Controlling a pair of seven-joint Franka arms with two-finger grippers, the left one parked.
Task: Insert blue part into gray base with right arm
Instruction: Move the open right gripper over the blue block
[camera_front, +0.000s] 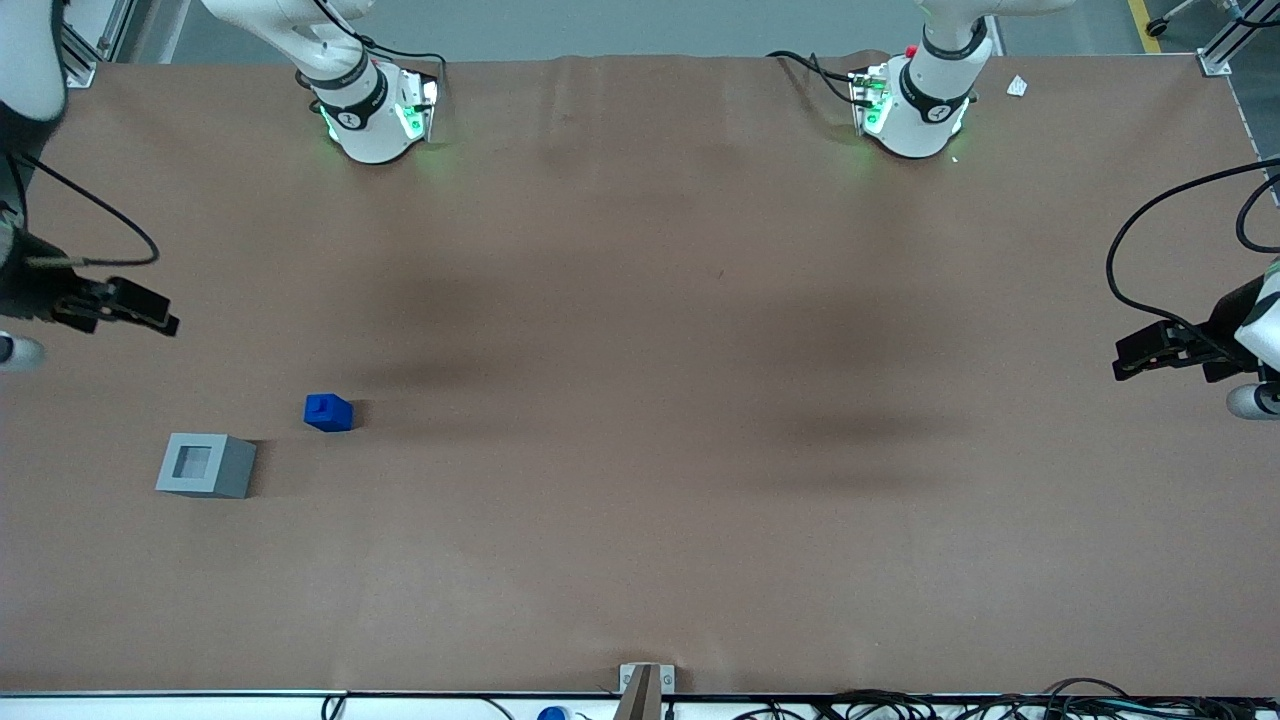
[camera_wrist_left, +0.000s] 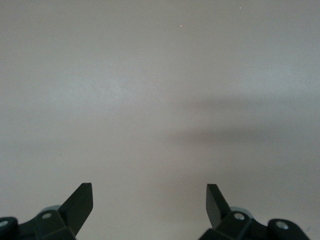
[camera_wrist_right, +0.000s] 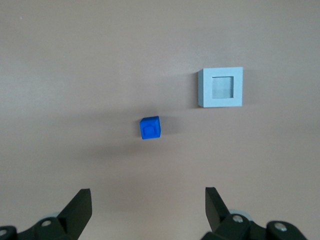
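The blue part (camera_front: 328, 412) stands on the brown table with its stud up, also seen in the right wrist view (camera_wrist_right: 150, 128). The gray base (camera_front: 206, 465) sits apart from it, a little nearer the front camera and closer to the working arm's end, recess facing up (camera_wrist_right: 221, 87). My right arm's gripper (camera_front: 160, 318) hangs above the table at the working arm's end, farther from the front camera than both blocks. It is open (camera_wrist_right: 148, 192), with nothing between its fingers (camera_wrist_right: 80, 202), and it touches neither block.
Two white arm bases (camera_front: 375, 110) (camera_front: 915, 100) stand at the table's edge farthest from the front camera. A small white scrap (camera_front: 1017, 86) lies near the parked arm's base. A metal bracket (camera_front: 645, 685) and cables (camera_front: 900, 705) line the front edge.
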